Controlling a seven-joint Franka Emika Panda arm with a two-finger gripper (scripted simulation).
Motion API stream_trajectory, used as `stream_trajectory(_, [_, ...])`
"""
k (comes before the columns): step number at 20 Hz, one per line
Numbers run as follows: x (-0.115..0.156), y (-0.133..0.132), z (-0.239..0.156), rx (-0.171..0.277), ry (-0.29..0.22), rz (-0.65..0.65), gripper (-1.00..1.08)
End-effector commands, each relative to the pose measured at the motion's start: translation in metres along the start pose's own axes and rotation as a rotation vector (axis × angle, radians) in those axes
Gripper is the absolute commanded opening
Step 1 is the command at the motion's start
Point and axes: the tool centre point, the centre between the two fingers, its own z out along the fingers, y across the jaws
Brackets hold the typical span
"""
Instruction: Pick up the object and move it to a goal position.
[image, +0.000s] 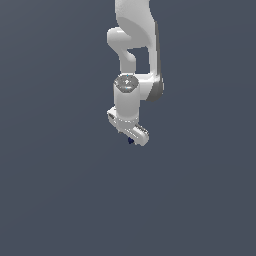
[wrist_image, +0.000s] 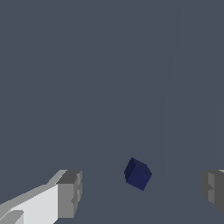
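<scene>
Hand (image: 131, 140) wide open, holding nothing. Object (wrist_image: 138, 174), small navy cube, sits between fingers (wrist_image: 69, 194), touching neither, nearer neither clearly. In exterior view, object (image: 131, 141) peeks at hand's 6 o'clock. Advice: centre cube, lower fully, close squarely on flat faces before lifting.

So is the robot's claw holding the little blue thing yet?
Gripper: open, holding nothing; the blue cube sits between its fingers, untouched.

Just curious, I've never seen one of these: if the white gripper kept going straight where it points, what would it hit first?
Probably the small dark navy-blue cube, lying between the open fingers of the gripper; depth is hard to judge, though.
</scene>
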Motion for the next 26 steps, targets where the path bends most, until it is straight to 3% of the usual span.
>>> stream_trajectory(1, [-0.006, 0.001, 0.006, 0.001, 0.0, 0.068, 1.0])
stream_trajectory(14, [-0.032, 0.011, 0.033, 0.0, 0.006, 0.373, 1.0])
stream_trajectory(26, [-0.04, 0.015, 0.041, -0.001, 0.009, 0.471, 1.0])
